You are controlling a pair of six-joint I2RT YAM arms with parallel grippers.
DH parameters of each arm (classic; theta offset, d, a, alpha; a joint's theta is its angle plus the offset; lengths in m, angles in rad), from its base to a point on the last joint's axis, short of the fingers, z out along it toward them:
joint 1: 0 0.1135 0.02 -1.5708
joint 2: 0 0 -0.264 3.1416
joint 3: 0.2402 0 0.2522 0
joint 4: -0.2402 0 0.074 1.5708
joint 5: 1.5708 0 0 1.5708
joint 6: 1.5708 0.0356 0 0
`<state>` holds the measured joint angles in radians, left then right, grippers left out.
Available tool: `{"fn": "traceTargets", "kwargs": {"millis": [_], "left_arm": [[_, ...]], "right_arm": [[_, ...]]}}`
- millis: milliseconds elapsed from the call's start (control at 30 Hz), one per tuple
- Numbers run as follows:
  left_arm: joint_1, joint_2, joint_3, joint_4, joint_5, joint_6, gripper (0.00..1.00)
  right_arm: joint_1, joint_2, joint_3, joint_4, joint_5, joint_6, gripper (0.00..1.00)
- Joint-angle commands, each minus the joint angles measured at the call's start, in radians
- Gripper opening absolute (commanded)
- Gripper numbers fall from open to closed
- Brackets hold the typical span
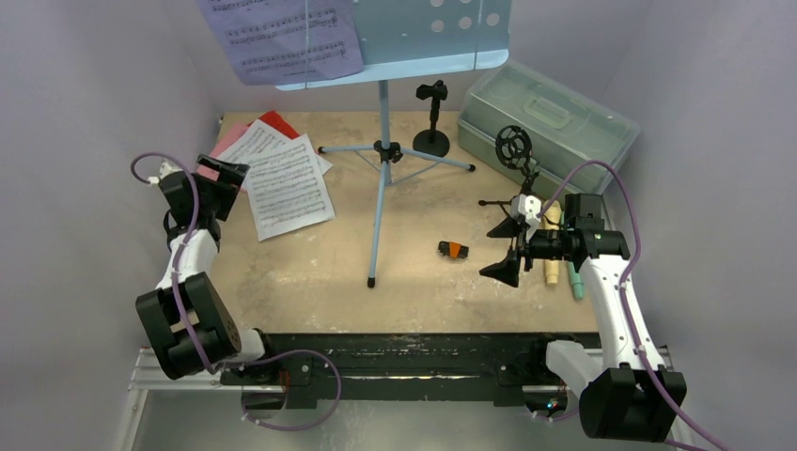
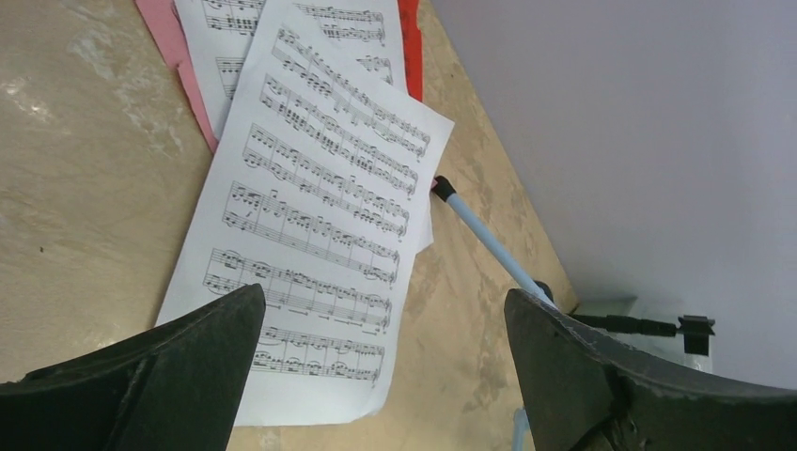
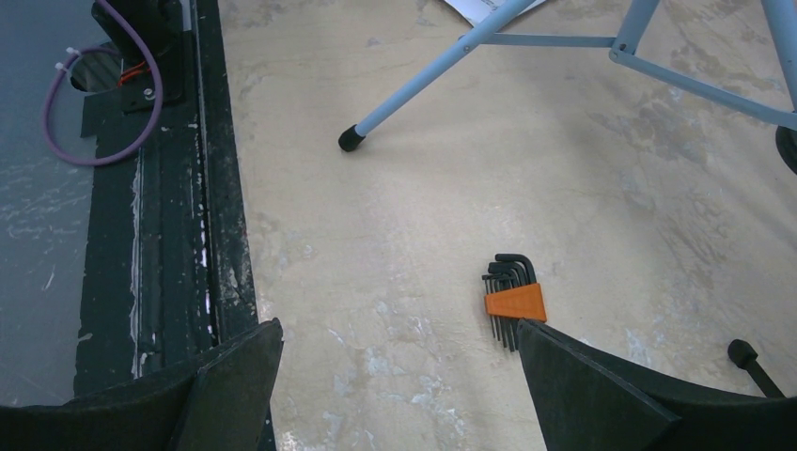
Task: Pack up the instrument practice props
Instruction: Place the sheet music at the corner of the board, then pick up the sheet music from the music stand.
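Observation:
The pale-blue music rack stands at the back on tripod legs, with one music page on its shelf. White music pages lie at the left over a red page. My left gripper hovers open at their left edge, holding nothing; its wrist view shows the top page between the fingers of the left gripper. My right gripper is open and empty, left of the cream recorder and the teal recorder. Black mic holders stand behind.
A translucent grey-green case sits shut at the back right. A set of hex keys in an orange clip lies beside the right gripper. A tripod foot rests mid-table. The black base rail runs along the near edge.

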<state>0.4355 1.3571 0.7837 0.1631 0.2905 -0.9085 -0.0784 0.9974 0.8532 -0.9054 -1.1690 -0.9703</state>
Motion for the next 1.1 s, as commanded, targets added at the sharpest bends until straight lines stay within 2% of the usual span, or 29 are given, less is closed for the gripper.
{"fn": "traceTargets", "kwargs": {"millis": [0,333,600,1067], "left_arm": [[0.002,-0.112,-0.006,0.011,0.074,0.041,0.98],[-0.024,-0.272,0.098,-0.206,0.104,0.213,0.97],[-0.072,-0.336,0.175,-0.282,0.163,0.286,0.97],[-0.207,-0.421,0.368,-0.53,0.049,0.497,0.96]], "right_arm": [[0.006,-0.009,0.014,-0.001,-0.005,-0.019,0.99],[0.006,-0.008,0.014,0.0,-0.003,-0.017,0.99],[0.006,-0.005,0.01,0.006,0.002,-0.016,0.99],[0.006,0.001,0.007,0.011,0.006,-0.016,0.99]]}}
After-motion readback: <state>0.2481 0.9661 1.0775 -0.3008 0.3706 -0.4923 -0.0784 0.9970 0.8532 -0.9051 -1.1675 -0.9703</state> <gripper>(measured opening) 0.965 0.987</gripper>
